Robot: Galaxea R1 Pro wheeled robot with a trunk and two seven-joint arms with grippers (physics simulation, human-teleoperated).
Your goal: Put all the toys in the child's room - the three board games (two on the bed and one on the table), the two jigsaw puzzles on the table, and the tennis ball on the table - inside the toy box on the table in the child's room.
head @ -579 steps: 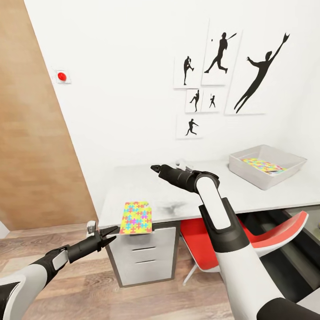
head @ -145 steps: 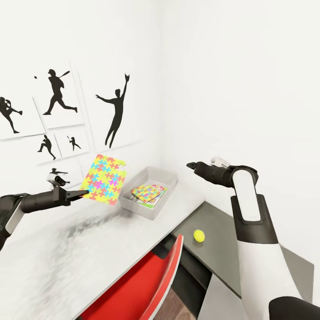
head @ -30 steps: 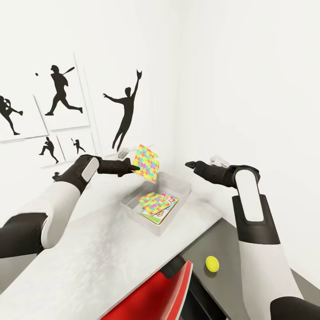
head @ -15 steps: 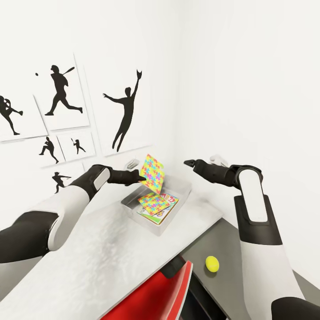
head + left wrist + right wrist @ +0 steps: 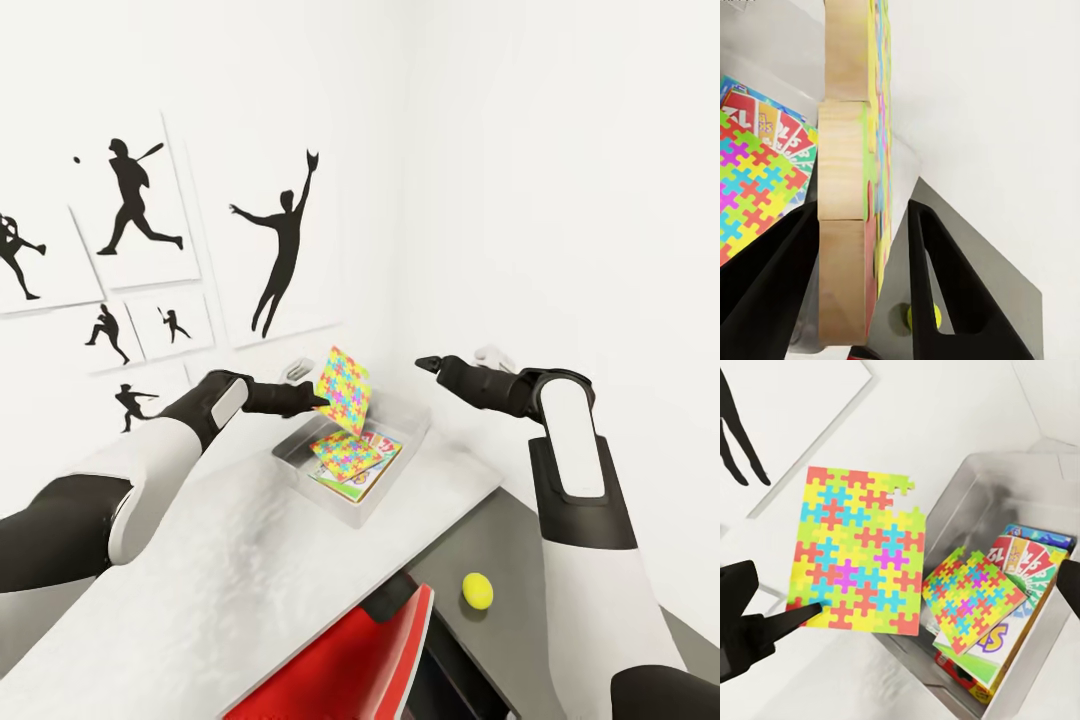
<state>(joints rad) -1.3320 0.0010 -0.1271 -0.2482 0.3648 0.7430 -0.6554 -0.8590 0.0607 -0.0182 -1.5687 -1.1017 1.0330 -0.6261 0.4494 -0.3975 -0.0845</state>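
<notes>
My left gripper (image 5: 312,400) is shut on the edge of a jigsaw puzzle (image 5: 343,388), which it holds tilted on edge just above the toy box (image 5: 320,495). In the left wrist view the puzzle (image 5: 847,187) shows edge-on between the fingers (image 5: 772,277). Inside the box (image 5: 967,502) lie a second jigsaw puzzle (image 5: 975,596) and the board games (image 5: 1027,559) beneath it. The tennis ball (image 5: 477,591) rests on the lower dark grey table section. My right gripper (image 5: 420,361) hovers open beyond the box, holding nothing.
The pale table top (image 5: 200,580) stretches toward me, joined to the dark lower section (image 5: 540,640). A red chair (image 5: 370,650) is tucked under the near edge. White walls meet in a corner just behind the box, with silhouette pictures (image 5: 285,240) on the left one.
Over the last second my left arm has held the puzzle still over the box. The right arm, the ball and the box contents have stayed put.
</notes>
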